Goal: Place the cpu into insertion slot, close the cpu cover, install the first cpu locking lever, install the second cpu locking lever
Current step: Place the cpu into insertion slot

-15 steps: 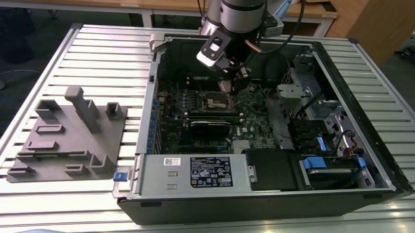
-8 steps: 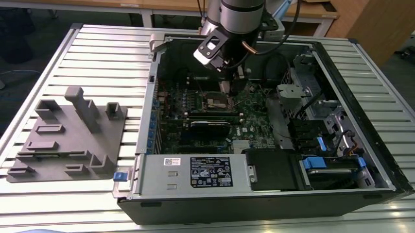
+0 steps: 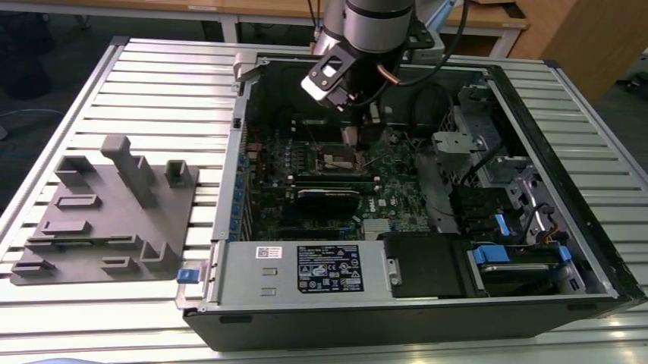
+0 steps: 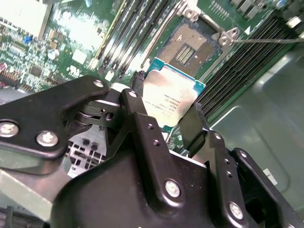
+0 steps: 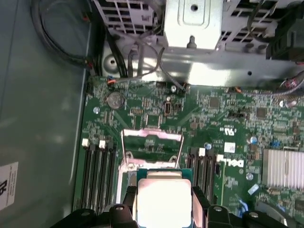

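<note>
On the exterior view's left, a grey moulded fixture (image 3: 106, 216) was laid on the slatted table (image 3: 152, 83), well apart from the work. Next toward the exterior view's right, the open computer case (image 3: 231, 189) was set flat on the table, with the green motherboard (image 3: 395, 178) exposed inside it and a silver power supply (image 3: 253, 277) along its near wall.

The arm (image 3: 377, 23) was brought down from above into the case. Its wrist was tilted so that the gripper (image 3: 350, 136) was pointed down at the insertion slot (image 3: 339, 159) near the middle of the board.

In the second wrist view the two black fingers (image 4: 137, 83) were seen clamped on opposite edges of the cpu (image 4: 173, 102), its silver top turned toward the camera. The chip was held close beside the insertion slot (image 4: 190, 50) but was not seated in it; the slot's dark, gold-tinted centre was left uncovered. A thin metal rod (image 4: 266, 41) was stretched out from the slot's corner.

In the first wrist view the cpu (image 5: 164, 202) was gripped in the same way, and the cpu cover (image 5: 152, 134) was stood up open just beyond it.

Farthest to the exterior view's right, drive bays with blue tabs (image 3: 496, 254) were ranged along the case wall.
</note>
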Tool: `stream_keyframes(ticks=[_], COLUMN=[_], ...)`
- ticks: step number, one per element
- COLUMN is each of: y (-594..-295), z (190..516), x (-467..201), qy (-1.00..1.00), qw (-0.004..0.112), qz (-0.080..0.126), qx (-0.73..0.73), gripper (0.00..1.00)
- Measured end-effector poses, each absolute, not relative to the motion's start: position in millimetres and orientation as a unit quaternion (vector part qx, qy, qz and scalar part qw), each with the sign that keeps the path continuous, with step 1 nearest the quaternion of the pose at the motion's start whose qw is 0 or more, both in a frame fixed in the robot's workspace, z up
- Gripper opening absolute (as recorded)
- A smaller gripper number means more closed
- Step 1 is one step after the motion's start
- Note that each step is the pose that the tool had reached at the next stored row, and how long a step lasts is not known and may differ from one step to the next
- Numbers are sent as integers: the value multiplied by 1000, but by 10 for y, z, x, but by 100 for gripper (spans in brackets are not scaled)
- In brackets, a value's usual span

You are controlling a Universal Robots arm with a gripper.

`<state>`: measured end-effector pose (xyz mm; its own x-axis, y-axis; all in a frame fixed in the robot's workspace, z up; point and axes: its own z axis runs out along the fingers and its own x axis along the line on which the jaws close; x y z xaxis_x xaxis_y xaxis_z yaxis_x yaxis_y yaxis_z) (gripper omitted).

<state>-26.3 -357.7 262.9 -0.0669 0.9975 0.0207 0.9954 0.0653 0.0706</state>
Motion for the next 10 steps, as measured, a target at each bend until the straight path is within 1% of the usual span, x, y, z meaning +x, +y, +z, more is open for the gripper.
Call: stream_keyframes(ticks=[2, 8, 10], y=[-3578, -3578, -3578], z=[2625, 2625, 2623], x=[-262, -263, -267], qy=[730, 730, 730], qw=[6, 4, 1], qz=[23, 22, 25], qx=[683, 683, 683], gripper=[54, 54, 54])
